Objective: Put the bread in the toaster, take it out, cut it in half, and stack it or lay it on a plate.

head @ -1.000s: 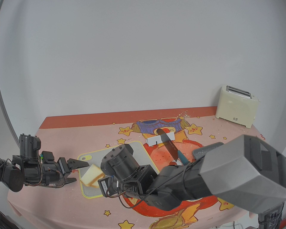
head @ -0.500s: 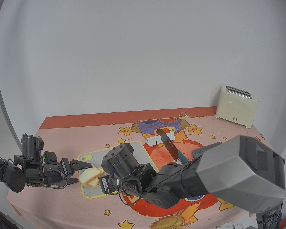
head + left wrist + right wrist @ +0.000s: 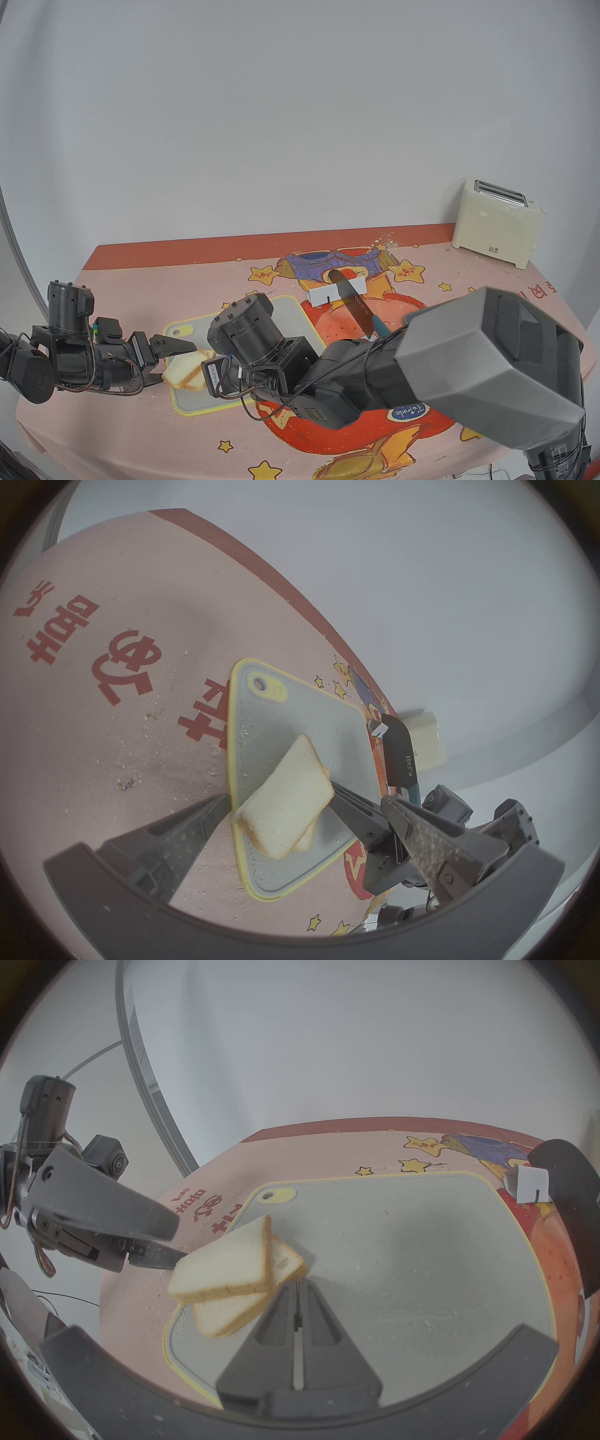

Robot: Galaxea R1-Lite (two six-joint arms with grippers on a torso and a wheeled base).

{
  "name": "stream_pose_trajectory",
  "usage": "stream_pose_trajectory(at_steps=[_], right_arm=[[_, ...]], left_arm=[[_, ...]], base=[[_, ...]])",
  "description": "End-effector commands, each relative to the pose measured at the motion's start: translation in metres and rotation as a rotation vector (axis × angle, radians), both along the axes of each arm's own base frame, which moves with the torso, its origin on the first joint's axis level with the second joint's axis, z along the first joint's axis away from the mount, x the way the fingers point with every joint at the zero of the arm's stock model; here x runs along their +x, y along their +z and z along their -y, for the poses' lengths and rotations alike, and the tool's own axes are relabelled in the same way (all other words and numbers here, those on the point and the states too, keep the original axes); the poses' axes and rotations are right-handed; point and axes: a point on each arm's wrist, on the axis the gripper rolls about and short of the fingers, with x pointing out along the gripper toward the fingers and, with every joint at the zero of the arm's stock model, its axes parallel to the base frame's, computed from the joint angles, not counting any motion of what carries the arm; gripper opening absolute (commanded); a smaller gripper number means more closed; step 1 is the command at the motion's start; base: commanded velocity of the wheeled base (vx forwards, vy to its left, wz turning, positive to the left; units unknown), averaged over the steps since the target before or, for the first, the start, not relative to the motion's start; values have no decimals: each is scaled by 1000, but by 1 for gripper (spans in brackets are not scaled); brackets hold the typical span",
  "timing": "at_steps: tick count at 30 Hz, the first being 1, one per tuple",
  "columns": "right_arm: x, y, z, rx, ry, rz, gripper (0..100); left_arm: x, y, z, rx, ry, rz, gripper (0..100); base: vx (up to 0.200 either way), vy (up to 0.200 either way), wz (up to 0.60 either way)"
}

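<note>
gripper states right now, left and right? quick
Left gripper: open, its fingers either side of the stacked bread.
Right gripper: shut, holding nothing, tips at the bread's edge.

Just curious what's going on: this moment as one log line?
bread halves: stacked on cutting board | left gripper: open around them | right gripper: shut, tip at bread

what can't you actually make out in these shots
- lower bread slice: both wrist views, mostly covered by the upper slice.
- knife handle: head view, mostly behind the right arm.
- toaster slots: head view, angle too flat to see inside.
- left gripper's lower jaw tip: right wrist view, under the upper slice; contact unclear.
</note>
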Motion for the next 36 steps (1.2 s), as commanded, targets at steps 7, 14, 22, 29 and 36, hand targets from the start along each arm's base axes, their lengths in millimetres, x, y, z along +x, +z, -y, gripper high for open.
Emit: stream_pose_trajectory(at_steps=[7, 14, 22, 29, 36], right_arm=[[-6, -5, -6, -4, 17, -5, 0], [-12, -6, -10, -5, 32, -7, 0], [-8, -4, -7, -2, 20, -9, 0], [-19, -4, -15, 3, 51, -8, 0], [-22, -4, -18, 6, 57, -4, 0]], left_arm=[[0, -3, -1, 1, 6, -16, 100], [0, -3, -1, 1, 4, -16, 100], [-1, -3, -1, 1, 6, -16, 100], [-1, -3, 0, -1, 3, -17, 100], [-1, -3, -1, 1, 8, -16, 100]], base=[[0, 0, 0], [0, 0, 0], [0, 0, 0], [0, 0, 0], [0, 0, 0]])
